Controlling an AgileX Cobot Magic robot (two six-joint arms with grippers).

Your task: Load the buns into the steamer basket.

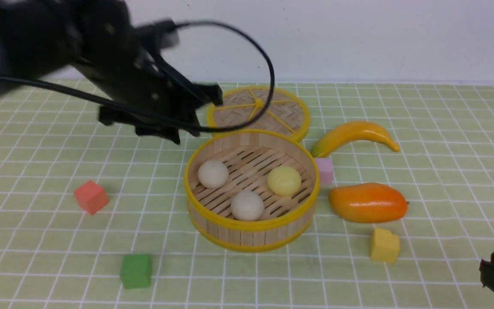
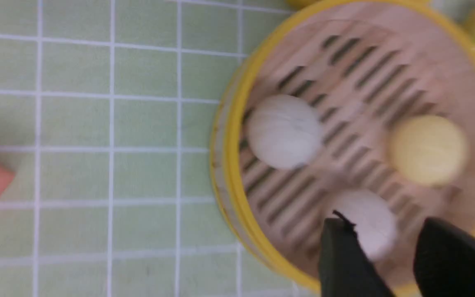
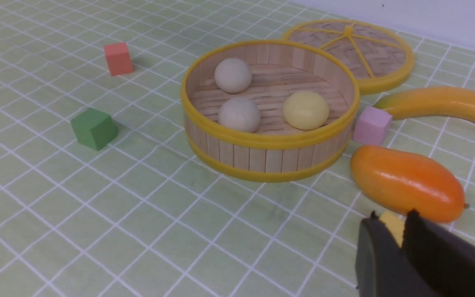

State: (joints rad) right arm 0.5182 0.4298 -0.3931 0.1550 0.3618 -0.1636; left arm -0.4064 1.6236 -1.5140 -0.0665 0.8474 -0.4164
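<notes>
Buns: all three lie on the slatted floor of the steamer basket, apart from one another. One off-white bun is at the left, the second off-white bun is near the front wall, and the pale yellow bun is at the right.
Left end effector: up above the basket's left rear side, jaws apart and holding nothing. Its own camera sees the front bun through the gap.
Right end effector: raised at the desk's near right corner. The tips are close, with only a sliver between them and nothing in it. I cannot tell if it counts as closed.
Hard to see: the left arm is a dark blur in the front view, and its cable loops across the woven lid. The pink cube is half hidden behind the basket's rim. The yellow cube is mostly covered by the fingers in the right wrist view.
Edges: the front view's corner cuts off the right end effector.
Crowded side: the banana and mango lie near the basket's right, and the lid lies just behind it.
Open room: bare desk runs left to the red cube and forward to the green cube.
</notes>
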